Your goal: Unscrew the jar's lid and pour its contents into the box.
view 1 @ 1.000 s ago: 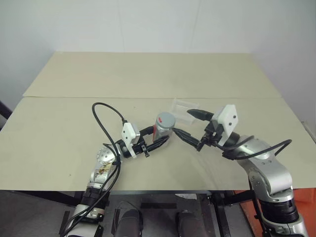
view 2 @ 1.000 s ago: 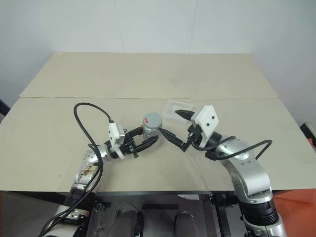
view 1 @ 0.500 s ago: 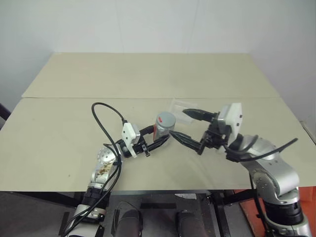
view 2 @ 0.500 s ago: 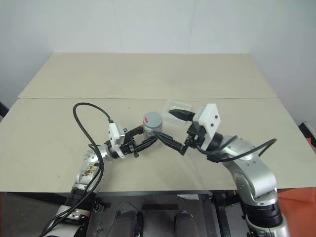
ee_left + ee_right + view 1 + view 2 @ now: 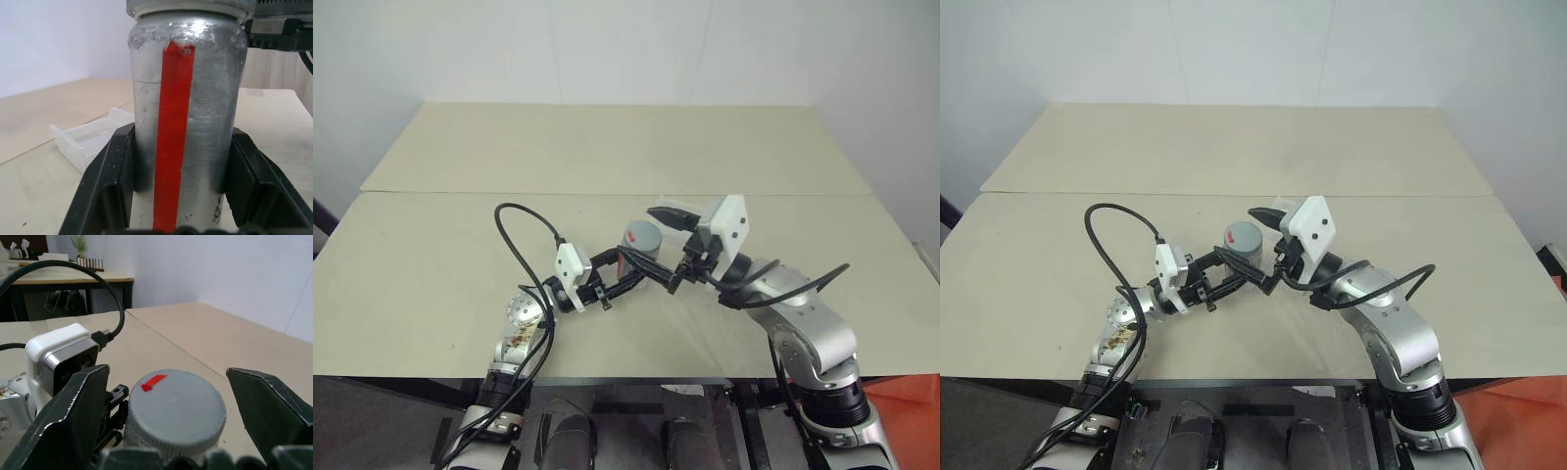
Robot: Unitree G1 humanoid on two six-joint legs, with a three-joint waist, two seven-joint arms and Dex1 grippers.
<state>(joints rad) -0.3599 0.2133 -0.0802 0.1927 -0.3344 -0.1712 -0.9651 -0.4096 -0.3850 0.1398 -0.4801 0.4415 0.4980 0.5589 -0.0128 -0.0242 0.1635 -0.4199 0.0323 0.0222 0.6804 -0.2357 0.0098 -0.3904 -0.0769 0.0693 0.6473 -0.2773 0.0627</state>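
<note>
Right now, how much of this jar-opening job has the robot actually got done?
Done: the left tool grips the jar. In hand: the right tool, open, straddles the lid without touching it. Left: unscrewing the lid, then pouring into the box on the table.

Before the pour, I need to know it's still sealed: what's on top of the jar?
The grey lid, with a red mark, sits on the jar. The contents can't be seen through the silvery wall.

We see our jaws clamped on either side of the silvery jar (image 5: 186,122), red stripe (image 5: 171,142) facing us, clear box (image 5: 88,142) lying beyond on the table (image 5: 39,191).
</note>
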